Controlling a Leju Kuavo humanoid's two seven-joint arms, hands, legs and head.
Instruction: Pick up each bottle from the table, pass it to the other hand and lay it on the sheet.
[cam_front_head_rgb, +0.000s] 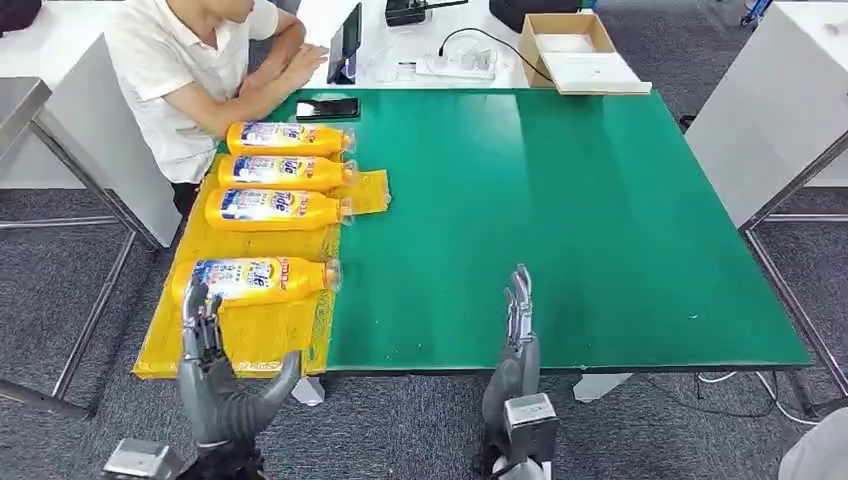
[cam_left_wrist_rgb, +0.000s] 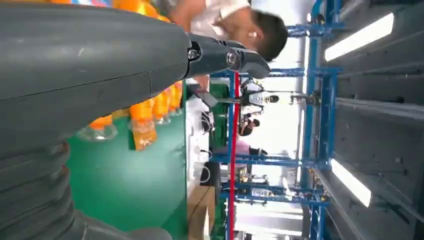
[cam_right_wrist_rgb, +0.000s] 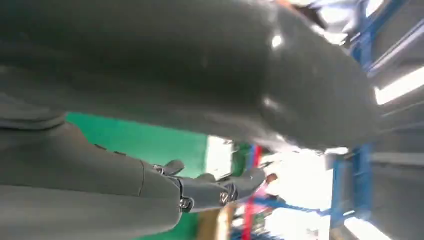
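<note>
Left hand (cam_front_head_rgb: 215, 385) empty, fingers spread, tips well above the nearest yellow plastic bottle (cam_front_head_rgb: 255, 280) lying on the crinkled yellow sheet (cam_front_head_rgb: 250, 335). Right hand (cam_front_head_rgb: 517, 345) empty, fingers straight and apart. All four bottles look placed; likely only withdrawal remains.

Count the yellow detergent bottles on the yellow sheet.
4, all lying on the yellow sheet: farthest bottle, second bottle, third bottle, and nearest bottle by the left robot hand.

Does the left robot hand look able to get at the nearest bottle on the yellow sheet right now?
Probably yes. The left robot hand is open, its fingertips well above the nearest bottle, which lies apart from the other bottles on the yellow sheet; nothing sits between them.
</note>
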